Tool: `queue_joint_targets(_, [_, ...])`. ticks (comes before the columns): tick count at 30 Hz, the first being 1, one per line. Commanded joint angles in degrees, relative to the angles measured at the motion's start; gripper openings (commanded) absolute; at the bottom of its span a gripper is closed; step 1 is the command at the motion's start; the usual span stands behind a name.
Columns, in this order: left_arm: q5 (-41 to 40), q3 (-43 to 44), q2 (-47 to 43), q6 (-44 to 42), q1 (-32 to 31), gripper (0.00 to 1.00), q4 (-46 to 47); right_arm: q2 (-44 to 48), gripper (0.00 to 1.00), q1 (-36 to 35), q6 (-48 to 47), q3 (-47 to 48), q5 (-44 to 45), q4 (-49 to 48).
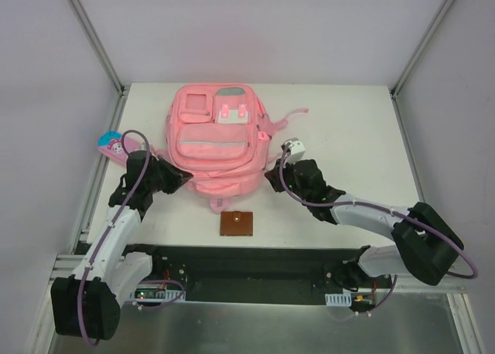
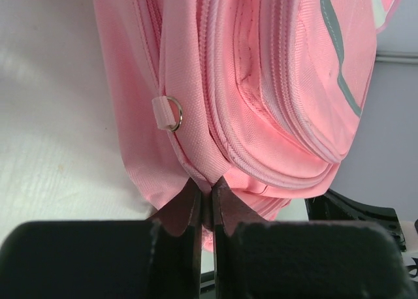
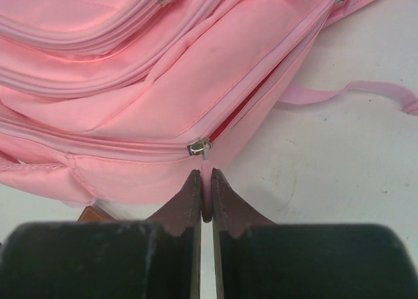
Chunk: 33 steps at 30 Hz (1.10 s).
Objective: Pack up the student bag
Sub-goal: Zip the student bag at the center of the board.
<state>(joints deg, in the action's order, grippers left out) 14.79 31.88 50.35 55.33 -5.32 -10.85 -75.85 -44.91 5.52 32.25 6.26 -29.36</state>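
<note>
At the far left of the bench point(image 1: 348, 122) a small pink cartoon pencil case point(image 1: 116, 144) lies near the edge, apart from everything else. Next to it, the left fingers point(image 2: 201, 193) are pressed together on the student bag point(image 1: 213, 145), pinching a fold of pink fabric at the seam on its near left corner; a small metal ring point(image 2: 174, 113) on a fabric loop sits on the bag's side just above the grip. The bag lies flat in the middle of the bench, pockets up, its top toward the near side. Just in front of its near edge, not touching it, lies a brown wallet point(image 1: 237, 224). On the bag's near right corner the right fingers point(image 3: 199, 185) are closed tight on a thin pink tab that hangs below a metal zip slider point(image 3: 199, 147); the zip beyond it gapes a little. A small white object point(image 1: 295, 147) shows just beside that arm's wrist, and a pink strap point(image 3: 353, 90) trails off across the bench to the right.
</note>
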Motion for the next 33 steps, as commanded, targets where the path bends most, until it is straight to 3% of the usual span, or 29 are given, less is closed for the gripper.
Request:
queue_joint_targets(1, [-2.1, 3.0, -3.1, -5.5, 4.9, 0.0, -0.4, -1.3, 0.0, 3.9, -0.6, 1.9, 2.9, -1.6])
queue_joint_targets(23, [0.9, 7.6, -3.4, -8.0, 5.0, 0.0, -2.7, -24.0, 0.0, 17.0, 0.3, 20.1, -11.7, -6.1])
queue_joint_targets(33, [2.0, 7.3, -3.4, -8.0, 5.0, 0.0, -2.7, -30.7, 0.0, 19.7, 1.6, 24.8, -12.5, -6.7])
